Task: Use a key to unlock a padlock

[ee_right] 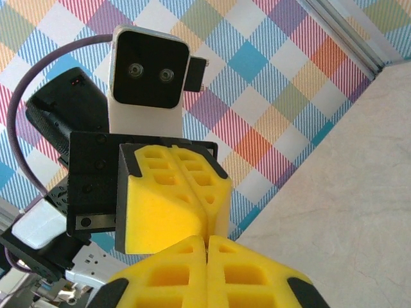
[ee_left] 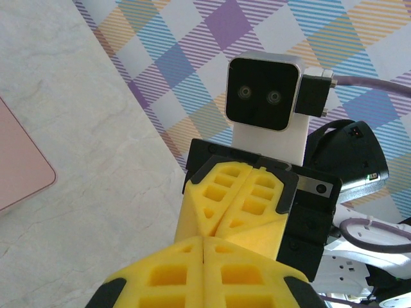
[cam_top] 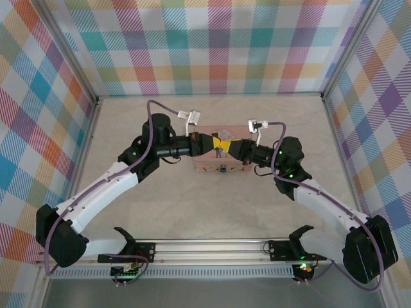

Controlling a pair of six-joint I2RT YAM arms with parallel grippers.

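- Top view: my left pincer [cam_top: 214, 141] comes in from 9 o'clock and my right pincer [cam_top: 229, 144] from 3 o'clock. Their tips touch above the pink tin [cam_top: 204, 165] in the middle of the worktop [cam_top: 128, 122]. A dark speck [cam_top: 220, 153] sits at 6 o'clock of the tips, too small to tell whether it is padlock or key.
- Left wrist view: my left pincer [ee_left: 203, 242] is pressed together with no gap between the pads. My right pincer [ee_left: 234, 192] faces it at 12 o'clock, also together. The tin's corner lies at 9 o'clock.
- Right wrist view: my right pincer [ee_right: 207, 242] is together, and so is my left pincer [ee_right: 196, 192] opposite.
- Handling, as I judge it: both pieces are hard, smooth metal and likely to slip. I would pinch the padlock across its flat body, leaving keyhole and shackle free. I would hold the thin key flat by its head so it cannot twist.
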